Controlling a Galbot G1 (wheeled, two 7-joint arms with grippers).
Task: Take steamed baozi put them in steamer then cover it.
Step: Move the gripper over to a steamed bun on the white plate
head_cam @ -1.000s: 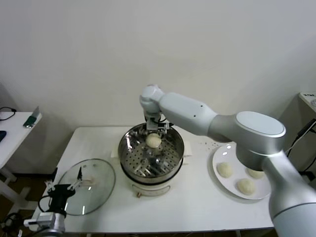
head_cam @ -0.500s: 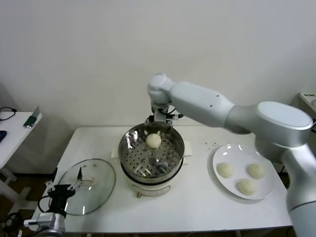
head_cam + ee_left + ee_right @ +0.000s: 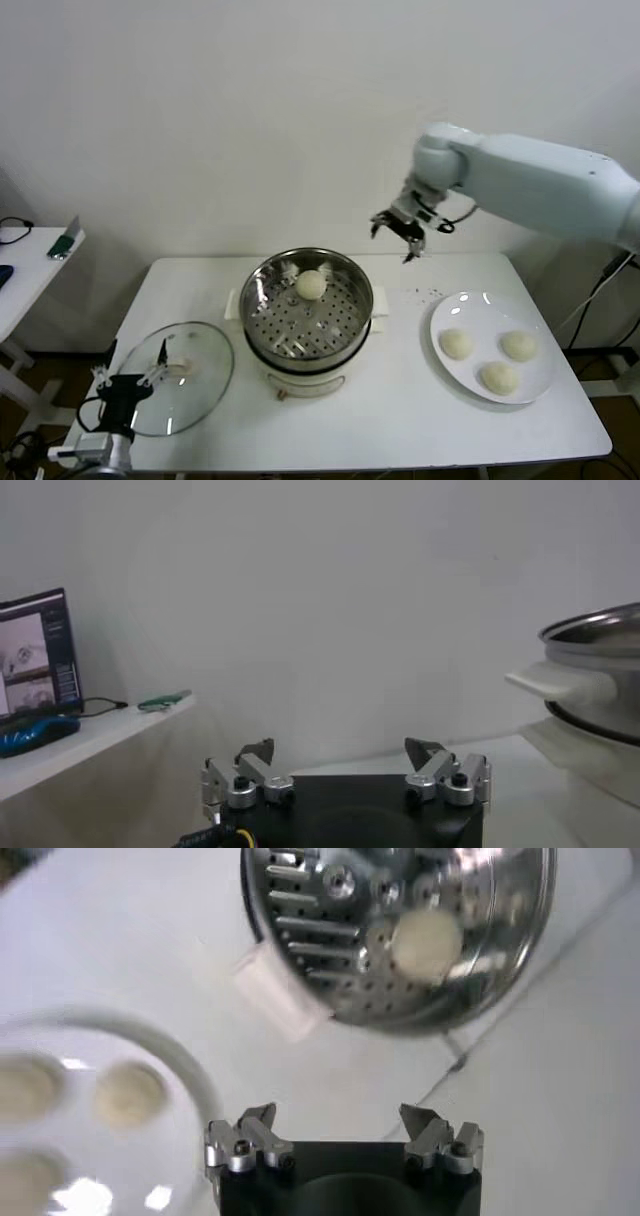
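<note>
Overhead, right gripper [image 3: 402, 234] jaws wide, empty; left gripper [image 3: 128, 378] jaws wide near lid [image 3: 190, 362]; white table [image 3: 400, 400], plain wall [image 3: 200, 120].

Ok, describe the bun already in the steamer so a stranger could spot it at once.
Find the steamer, the shiny steel basket on a white base in the middle of the table. On its perforated floor, toward the back wall, sits one pale round bun. It is alone in there, while the other three buns lie on the plate to the right.

One pale baozi [image 3: 311, 285] inside the uncovered steel steamer [image 3: 262, 322], three more [image 3: 492, 360] well apart
</note>
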